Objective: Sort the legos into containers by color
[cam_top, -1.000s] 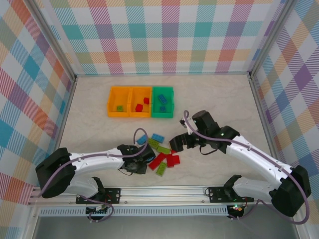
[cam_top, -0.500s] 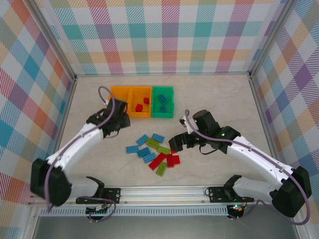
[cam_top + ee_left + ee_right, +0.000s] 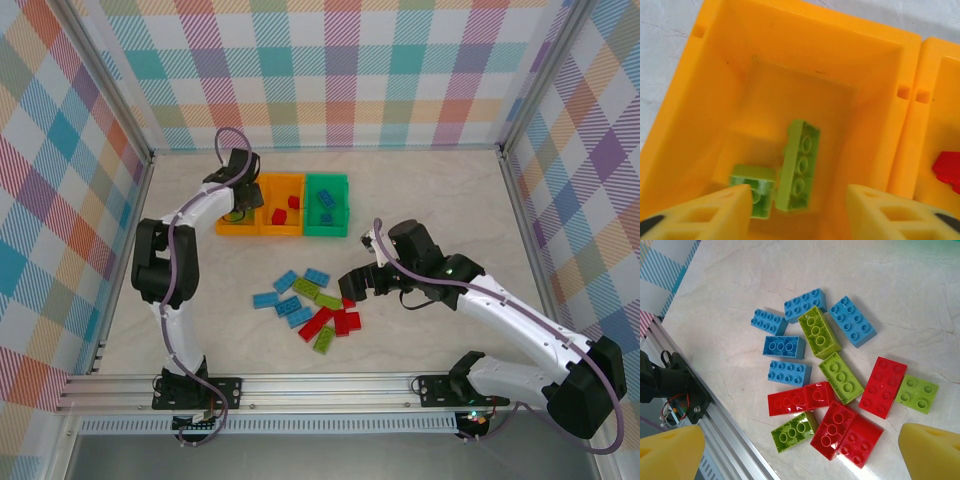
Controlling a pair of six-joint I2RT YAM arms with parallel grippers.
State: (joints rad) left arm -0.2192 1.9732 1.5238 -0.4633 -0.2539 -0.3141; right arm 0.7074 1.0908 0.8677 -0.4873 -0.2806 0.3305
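since a second ago our left gripper (image 3: 242,195) has swung from the loose pile out to the far bins. nearest us, about a dozen loose legos (image 3: 841,371), red, blue and lime, lie unsorted on the table (image 3: 450,200). right gripper (image 3: 800,452) hovers over them, jaws spread wide, empty. farther out, left gripper's jaws stand apart, holding nothing, above two lime bricks (image 3: 800,165) lying in the left orange bin (image 3: 880,100). middle orange bin (image 3: 283,233) holds reds (image 3: 280,215), green bin (image 3: 326,233) blues (image 3: 327,200). we judge the sort under half done.
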